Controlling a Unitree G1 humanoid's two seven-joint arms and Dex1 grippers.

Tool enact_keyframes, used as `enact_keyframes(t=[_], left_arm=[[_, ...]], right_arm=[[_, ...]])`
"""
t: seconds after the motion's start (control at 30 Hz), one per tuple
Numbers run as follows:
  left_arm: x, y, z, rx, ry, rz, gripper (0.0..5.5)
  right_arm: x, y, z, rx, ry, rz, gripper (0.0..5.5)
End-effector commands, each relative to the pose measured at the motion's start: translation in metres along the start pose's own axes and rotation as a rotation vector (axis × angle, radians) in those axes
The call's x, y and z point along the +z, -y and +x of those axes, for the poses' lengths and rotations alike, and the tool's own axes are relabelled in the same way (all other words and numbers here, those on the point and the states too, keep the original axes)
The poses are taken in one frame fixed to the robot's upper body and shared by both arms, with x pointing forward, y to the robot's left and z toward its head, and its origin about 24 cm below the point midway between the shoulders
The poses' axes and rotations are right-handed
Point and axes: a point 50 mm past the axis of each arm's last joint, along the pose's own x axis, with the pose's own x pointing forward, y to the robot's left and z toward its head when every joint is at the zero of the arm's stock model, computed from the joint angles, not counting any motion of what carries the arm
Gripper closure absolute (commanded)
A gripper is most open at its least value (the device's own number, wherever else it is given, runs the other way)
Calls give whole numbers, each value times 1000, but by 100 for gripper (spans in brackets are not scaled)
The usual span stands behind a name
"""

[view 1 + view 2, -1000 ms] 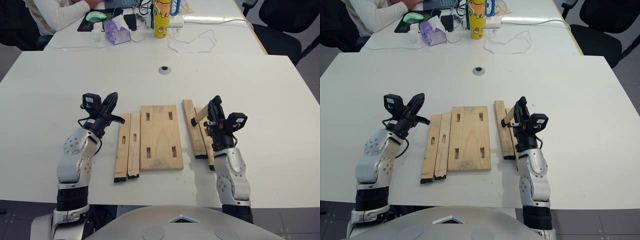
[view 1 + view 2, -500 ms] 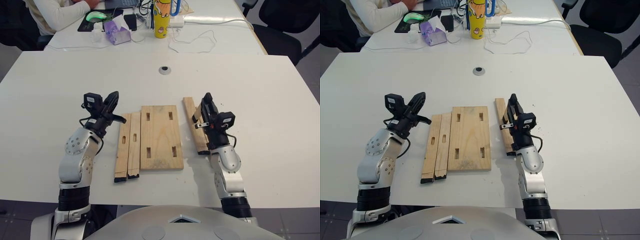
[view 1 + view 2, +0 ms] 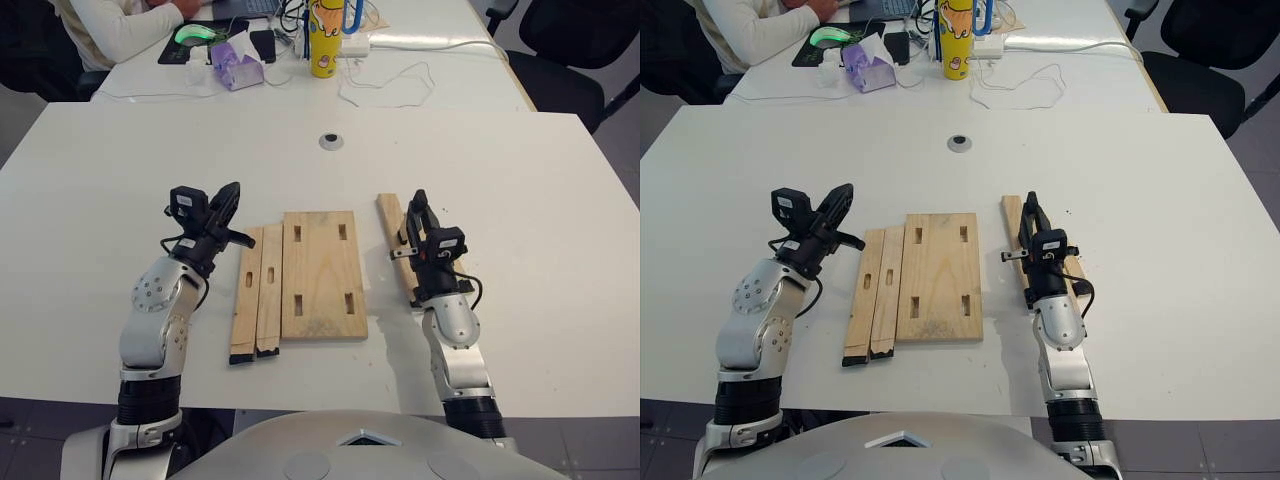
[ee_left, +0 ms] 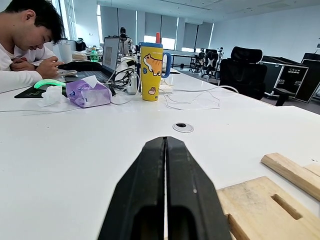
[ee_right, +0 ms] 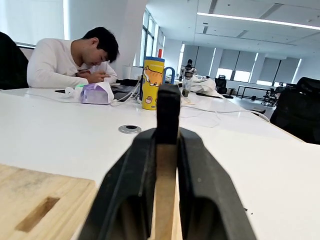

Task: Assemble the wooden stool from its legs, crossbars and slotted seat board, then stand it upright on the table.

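Right wrist view: right gripper [image 5: 166,134] fingers clamped on a crossbar [image 5: 165,200], right of seat board [image 3: 323,273].
Left gripper [image 4: 165,145]: fingers closed, empty, left of seat board.
Handling: likely stiff, light wood; hold mid-length.

No legible text, number or sign anywhere. Yellow tumbler [image 4: 151,72] on far desk carries cartoon figure only, no readable lettering. Purple tissue pack [image 4: 90,95] beside it: print too small to make out. Wooden seat board [image 3: 323,272] and slats bare, no markings.
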Motion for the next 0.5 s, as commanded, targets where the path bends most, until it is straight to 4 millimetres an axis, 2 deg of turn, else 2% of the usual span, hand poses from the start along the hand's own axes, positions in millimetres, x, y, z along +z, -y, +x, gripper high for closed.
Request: enact_keyframes(t=[0.03, 0.13, 0.23, 0.5], left_arm=[[0, 1, -2, 3, 0, 19, 550], [0, 1, -3, 9, 0, 19, 550], [-1, 1, -4, 16, 0, 17, 550], [-4, 2, -7, 37, 9, 8, 550]], right_arm=[[-52, 14, -32, -83, -351, 86, 508], [-54, 17, -34, -121, -368, 230, 508], [-54, 19, -37, -111, -351, 270, 508], [-35, 20, -35, -10, -235, 150, 508]])
